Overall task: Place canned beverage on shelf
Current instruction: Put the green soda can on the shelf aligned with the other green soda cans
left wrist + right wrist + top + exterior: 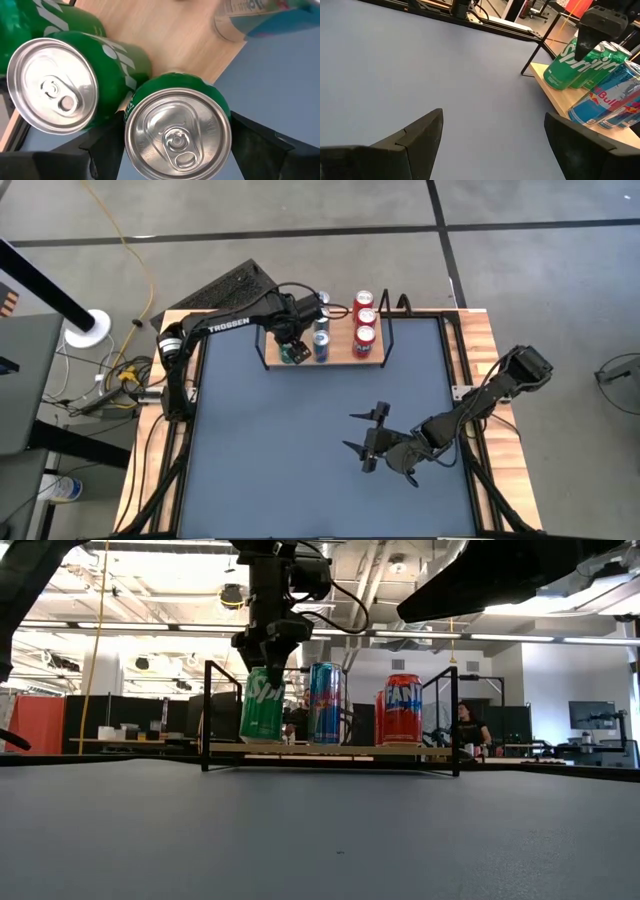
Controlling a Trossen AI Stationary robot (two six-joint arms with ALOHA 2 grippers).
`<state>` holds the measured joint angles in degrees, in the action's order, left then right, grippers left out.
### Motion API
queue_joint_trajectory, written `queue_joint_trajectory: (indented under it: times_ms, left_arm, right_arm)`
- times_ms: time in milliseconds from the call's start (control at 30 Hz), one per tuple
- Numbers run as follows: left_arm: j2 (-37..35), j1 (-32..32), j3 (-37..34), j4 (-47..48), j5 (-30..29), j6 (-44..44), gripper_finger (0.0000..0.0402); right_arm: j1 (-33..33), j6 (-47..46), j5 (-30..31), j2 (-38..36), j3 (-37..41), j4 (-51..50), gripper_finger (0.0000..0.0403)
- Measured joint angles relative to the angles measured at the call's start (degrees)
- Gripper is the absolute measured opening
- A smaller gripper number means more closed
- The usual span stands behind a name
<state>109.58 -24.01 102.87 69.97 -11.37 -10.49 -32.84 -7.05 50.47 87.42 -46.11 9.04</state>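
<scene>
At the top centre of the high view, the left gripper is open around a green can, tilted at the shelf's left front corner beside another green can. Blue cans and red cans stand further right. The right gripper hovers released over the table, lower right.
</scene>
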Motion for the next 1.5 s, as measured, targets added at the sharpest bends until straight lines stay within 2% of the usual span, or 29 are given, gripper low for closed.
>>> queue_joint_trajectory:
  times_ms: [367, 667, 867, 1500]
  left_arm:
    - [0.11, 0.02, -0.02, -0.47, -1.18, -2.69, 0.0333]
    - [0.11, 0.28, -0.02, 1.46, -1.02, -4.16, 0.0336]
    - [0.13, 0.28, -0.02, 5.31, -1.79, -4.73, 0.0336]
    - [0.15, 0.28, -0.02, 8.56, -2.46, -6.12, 0.0335]
  right_arm:
    - [0.0, -0.02, -0.18, 0.0, 0.0, 0.0, 0.0344]
    - [0.0, -0.04, -2.45, 0.0, 0.02, 0.0, 0.0344]
    - [0.0, -0.04, -2.5, 0.0, 0.0, 0.05, 0.0344]
    - [0.0, -0.02, -2.51, 0.0, 0.0, 0.24, 0.0344]
